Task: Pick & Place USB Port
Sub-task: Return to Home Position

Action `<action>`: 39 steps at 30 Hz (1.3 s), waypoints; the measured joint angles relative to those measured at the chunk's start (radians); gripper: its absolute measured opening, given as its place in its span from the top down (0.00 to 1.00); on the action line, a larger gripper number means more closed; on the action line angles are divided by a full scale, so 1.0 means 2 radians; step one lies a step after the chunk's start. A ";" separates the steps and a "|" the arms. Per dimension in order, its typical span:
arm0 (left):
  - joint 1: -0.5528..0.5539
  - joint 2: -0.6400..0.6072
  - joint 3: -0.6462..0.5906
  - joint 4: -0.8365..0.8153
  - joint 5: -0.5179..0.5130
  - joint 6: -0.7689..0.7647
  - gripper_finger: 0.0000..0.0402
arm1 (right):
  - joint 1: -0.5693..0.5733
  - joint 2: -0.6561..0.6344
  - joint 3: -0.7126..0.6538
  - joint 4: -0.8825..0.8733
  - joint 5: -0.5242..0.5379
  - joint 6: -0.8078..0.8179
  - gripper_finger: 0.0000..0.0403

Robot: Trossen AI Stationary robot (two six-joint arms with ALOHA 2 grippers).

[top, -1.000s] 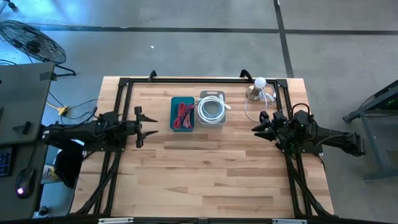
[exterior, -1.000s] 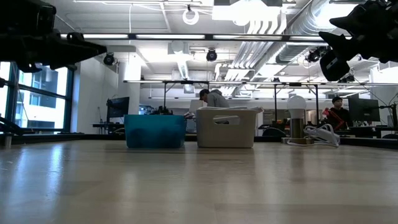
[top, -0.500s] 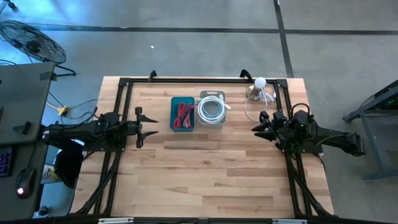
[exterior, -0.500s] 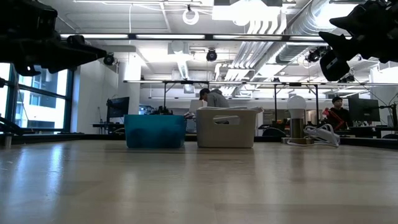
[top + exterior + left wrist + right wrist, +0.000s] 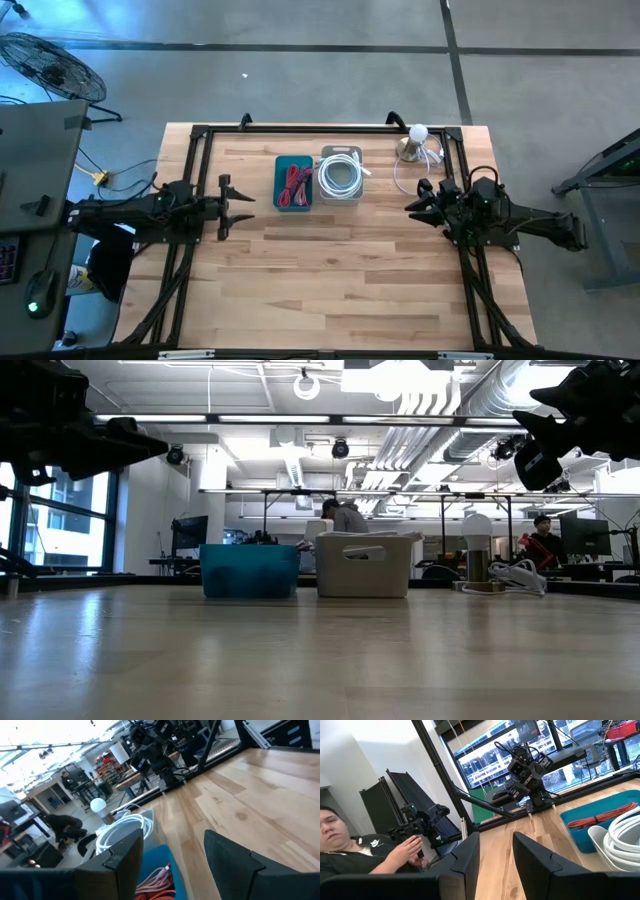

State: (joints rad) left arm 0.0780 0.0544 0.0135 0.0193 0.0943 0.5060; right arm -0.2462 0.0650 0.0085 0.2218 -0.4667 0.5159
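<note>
Midway up your pale wooden table (image 5: 340,280), the left gripper (image 5: 232,203) is hovering near the left edge, fingers spread wide and empty; the right gripper (image 5: 418,198) is hanging near the right edge, parted and empty. Towards the far edge, the blue plastic bin (image 5: 249,570) is holding tangled red cable (image 5: 296,185), the white plastic bin (image 5: 363,565) a coiled white cable (image 5: 341,176); sorting looks done, leaving only parking the arms

High view: overhead, facing straight down, holding the whole table (image 5: 330,290).
Low view: at tabletop height, facing level across into the room.
Left wrist view: close above the table, facing the right arm (image 5: 152,755).
Right wrist view: low, facing the left arm (image 5: 527,767).
Shared: blue bin (image 5: 249,570) and white bin (image 5: 364,565) show in all four.
</note>
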 joint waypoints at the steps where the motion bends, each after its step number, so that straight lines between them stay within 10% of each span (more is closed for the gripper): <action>1: 0.000 0.000 0.000 0.000 -0.001 0.007 0.49 | 0.000 0.000 0.000 0.000 0.000 0.000 0.73; 8: 0.000 0.000 0.000 0.000 0.008 0.033 0.55 | 0.000 0.000 0.000 0.000 0.000 0.000 0.73; 17: 0.000 0.000 0.000 0.000 -0.007 0.060 0.97 | 0.000 0.000 0.000 0.000 0.000 0.000 0.73; 39: 0.000 0.000 0.000 -0.002 -0.009 0.063 0.94 | 0.000 0.000 0.000 0.000 -0.003 0.000 0.73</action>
State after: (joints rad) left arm 0.0780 0.0547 0.0135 0.0160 0.0770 0.6319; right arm -0.2459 0.0649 0.0083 0.2214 -0.4721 0.5167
